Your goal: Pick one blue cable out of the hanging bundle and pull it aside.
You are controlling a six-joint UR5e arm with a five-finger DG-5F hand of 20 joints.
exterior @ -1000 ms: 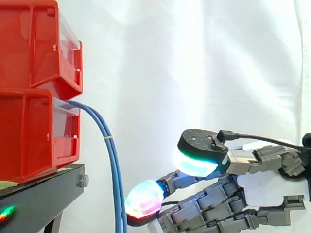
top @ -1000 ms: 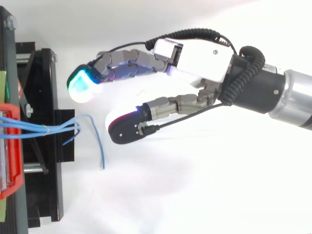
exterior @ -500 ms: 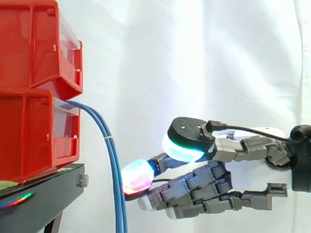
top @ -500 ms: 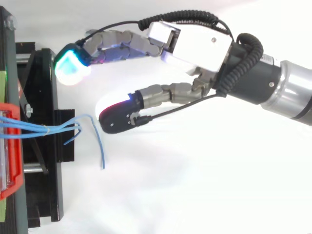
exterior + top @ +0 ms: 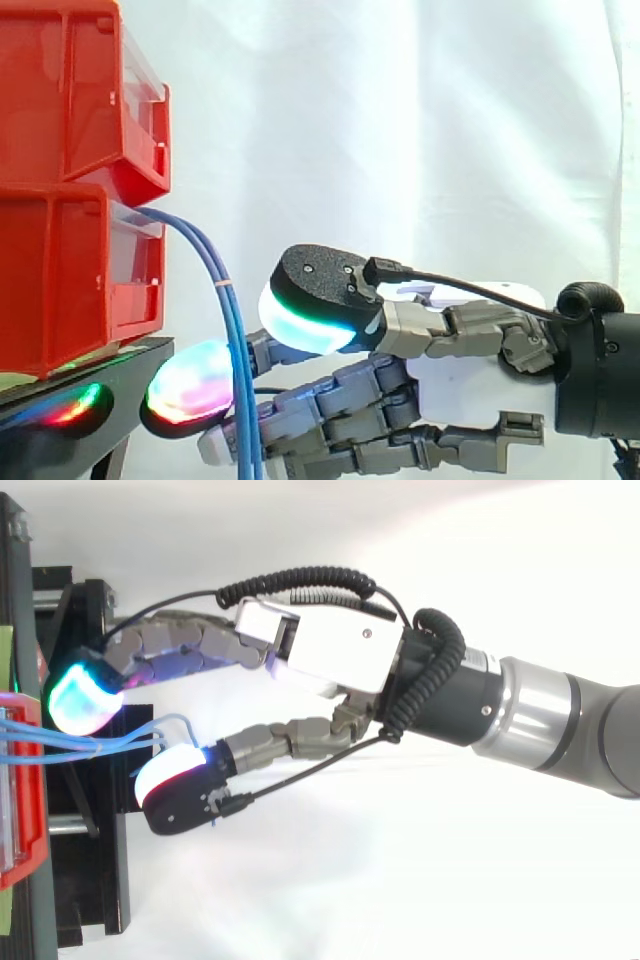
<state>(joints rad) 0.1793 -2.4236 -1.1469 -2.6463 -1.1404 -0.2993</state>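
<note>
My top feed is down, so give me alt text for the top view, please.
The hand reaches in from the right, fingers gently curved, with the blue cables lying between them and the thumb, not pinched. The cables run out of a red bin on the black stand at the left edge.

A white curtain (image 5: 420,130) hangs at the back, with soft folds running up and down. The light is bright and even. On the left, two red bins (image 5: 60,270) sit one on top of the other on a black stand (image 5: 100,395). A shiny bolt (image 5: 169,373) sticks out of the stand's side. Seen from above, the ground (image 5: 380,890) under it all is plain white.
</note>
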